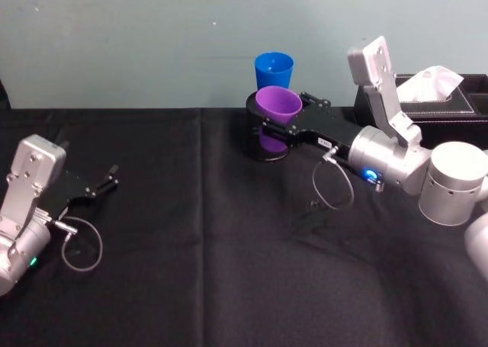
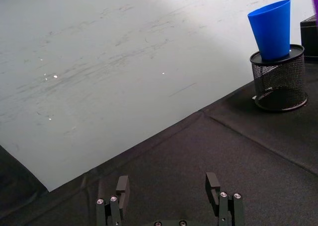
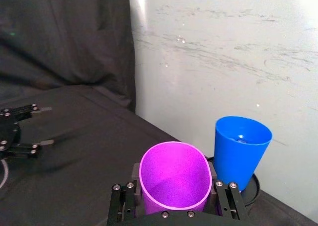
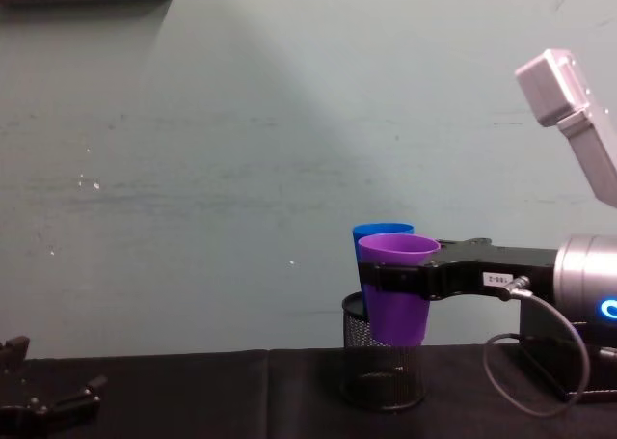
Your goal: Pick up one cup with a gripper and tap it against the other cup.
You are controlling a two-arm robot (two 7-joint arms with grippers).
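Right hand (image 1: 284, 115) clasps purple cup (image 1: 277, 103) — aloft beside blue cup (image 1: 274, 70).

You're looking at a lab or office test bench: a black-clothed table (image 1: 191, 271) pushed against a bare, scuffed pale wall (image 4: 222, 188), with a tissue box (image 1: 463, 107) and a mesh pen holder (image 2: 278, 82).

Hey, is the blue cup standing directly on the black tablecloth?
No, the blue cup stands on the closed top of the black mesh pen holder, not on the cloth.
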